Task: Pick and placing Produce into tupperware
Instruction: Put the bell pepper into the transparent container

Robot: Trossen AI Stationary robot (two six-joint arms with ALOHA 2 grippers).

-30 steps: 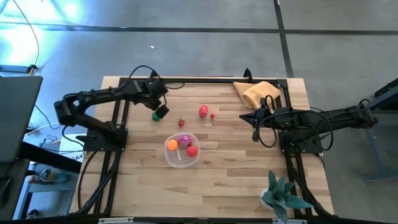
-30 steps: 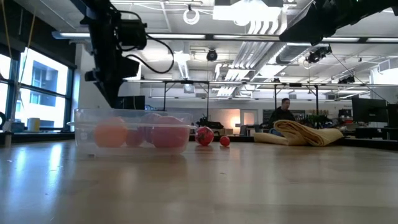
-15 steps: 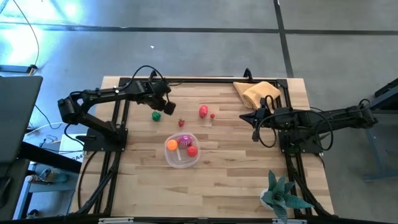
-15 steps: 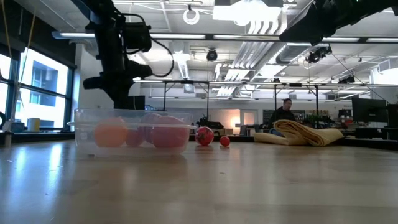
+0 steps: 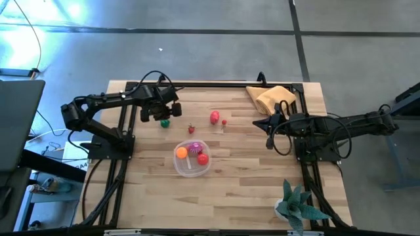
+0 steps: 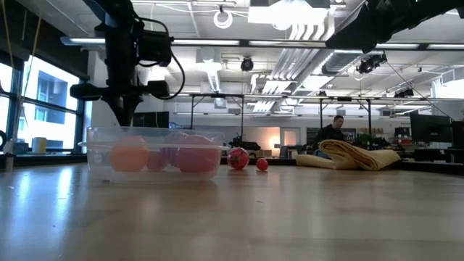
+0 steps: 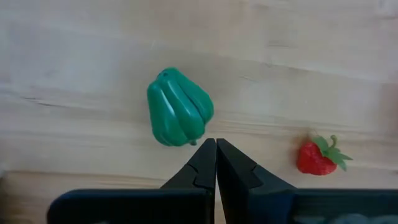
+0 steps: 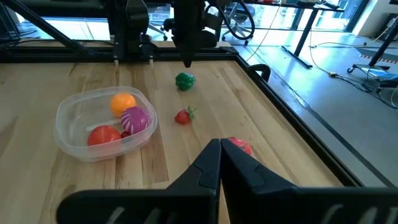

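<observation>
A green toy pepper [image 7: 179, 116] lies on the wooden table; it also shows in the high view [image 5: 165, 122]. My left gripper [image 7: 216, 149] is shut and empty. It points down just above and beside the pepper [image 8: 185, 81], and shows in the high view [image 5: 164, 114]. A toy strawberry [image 5: 191, 129] lies to the pepper's right. A red fruit [image 5: 214, 117] and a small red one [image 5: 224, 122] lie farther right. The clear round container [image 5: 191, 169] holds orange, purple and red pieces. My right gripper [image 8: 219, 155] is shut and waits at the right [image 5: 260, 122].
A tan cloth [image 5: 272, 98] lies at the far right corner. A teal spiky plant [image 5: 295, 204] stands at the near right corner. Black frame rails run along the table's left, far and right sides. A person sits in the room beyond the table.
My left gripper has turned about its wrist above the green pepper and moved a little toward the table's near edge, over the pepper. The pepper has stayed where it lay.
</observation>
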